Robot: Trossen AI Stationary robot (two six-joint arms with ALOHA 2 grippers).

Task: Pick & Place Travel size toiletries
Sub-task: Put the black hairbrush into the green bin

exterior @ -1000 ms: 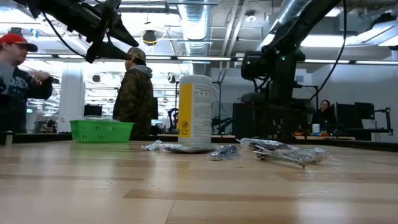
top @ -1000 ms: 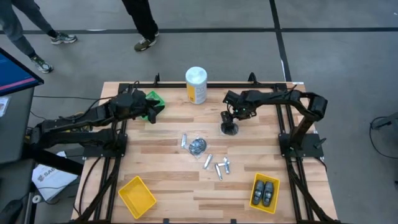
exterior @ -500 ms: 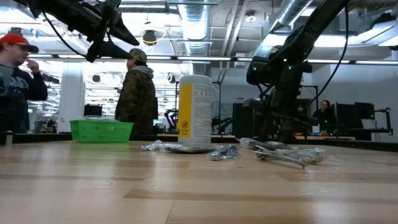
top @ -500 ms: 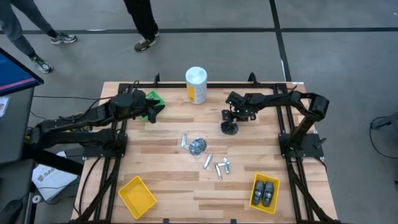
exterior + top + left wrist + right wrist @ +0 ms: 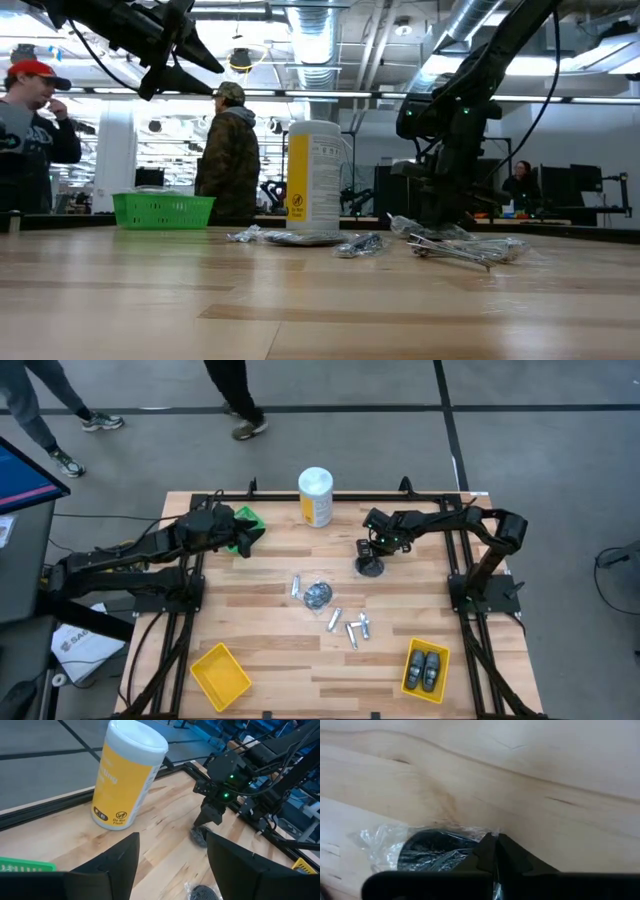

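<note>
Right tool angled down, pinched together on wrapped disc.

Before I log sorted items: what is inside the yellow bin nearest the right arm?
The yellow bin holds two dark oval pods side by side. What lies beneath them is hidden.

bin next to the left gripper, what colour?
Green bin, a mesh basket; clearest in the low view.

On the wooden surface a white-and-yellow canister stands far centre, a green bin far left, and wrapped silver tubes lie right. Two people stand behind.
</note>
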